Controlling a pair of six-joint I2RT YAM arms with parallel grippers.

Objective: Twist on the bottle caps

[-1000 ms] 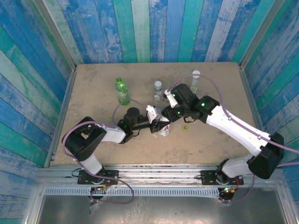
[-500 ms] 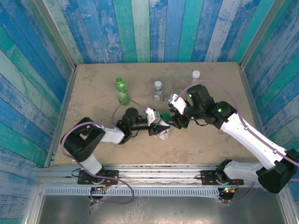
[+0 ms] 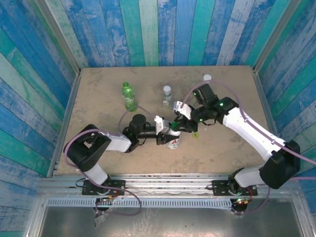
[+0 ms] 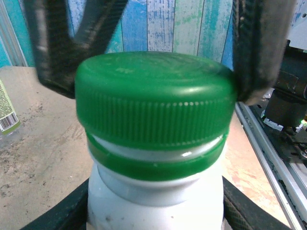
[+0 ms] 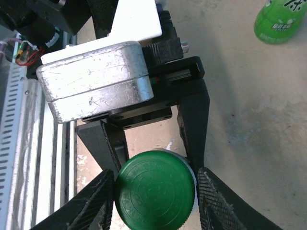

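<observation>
The white bottle (image 3: 173,142) carries a label with large red lettering, of which one letter like an A can be guessed. The green bottle (image 5: 280,19) shows white characters too cut off to read. A bottle at the left edge (image 4: 6,115) bears a barcode and illegible fine print. Raised marks ring the dark green cap (image 5: 154,189), also unreadable.

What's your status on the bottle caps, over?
Left gripper shut on white bottle. Right gripper shut on dark green cap, seated on its neck. Yellow-green cap loose on table nearby.
</observation>
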